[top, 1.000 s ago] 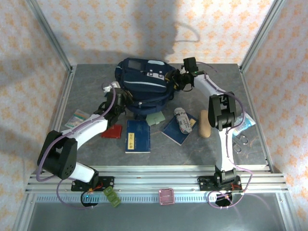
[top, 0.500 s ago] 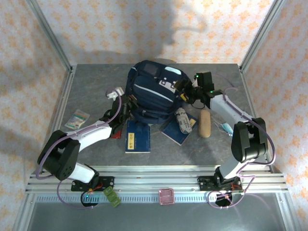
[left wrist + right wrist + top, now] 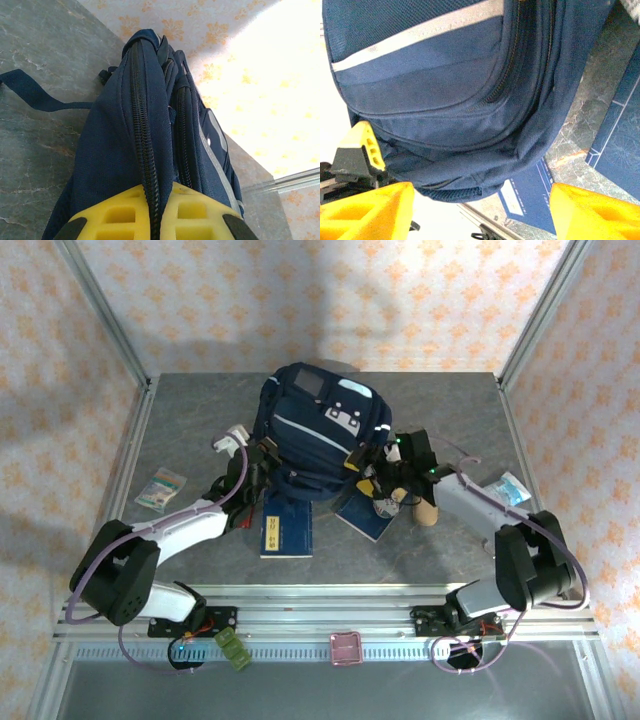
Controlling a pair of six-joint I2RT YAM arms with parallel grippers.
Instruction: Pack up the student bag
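- While the left gripper [image 3: 152,222] is clenched on the backpack [image 3: 125,140], the right gripper [image 3: 482,200] is released, its fingers spread wide with nothing pinched.
- Backpack location: middle of the table [image 3: 190,410], toward the back wall, front pockets facing the overhead camera. Navy fabric, pale grey stripes.
- Left wrist view: both yellow fingers [image 3: 117,217] press together on the ridge that carries a black zip. A second zip runs parallel just to its right. A dark strap [image 3: 30,92] trails off the backpack onto the table.
- Right wrist view: the yellow fingers [image 3: 367,210] sit either side of the backpack's lower end. Cannot tell whether they touch the fabric. A grey stripe and a curved pocket zip show ahead of them.
- Overhead: left gripper at the backpack's near-left corner, right gripper at its near-right corner.
- Blue book [image 3: 286,523] lies flat just in front of the backpack. A second blue book [image 3: 355,523] lies beside it, partly under the right gripper.
- Tan oblong piece [image 3: 428,510] lies just beside the right arm [image 3: 470,505].
- Small packet [image 3: 160,490] lies well apart, on the left side of the table.
- Green tag [image 3: 232,648] and pink square [image 3: 345,648] sit on the front rail [image 3: 300,625].
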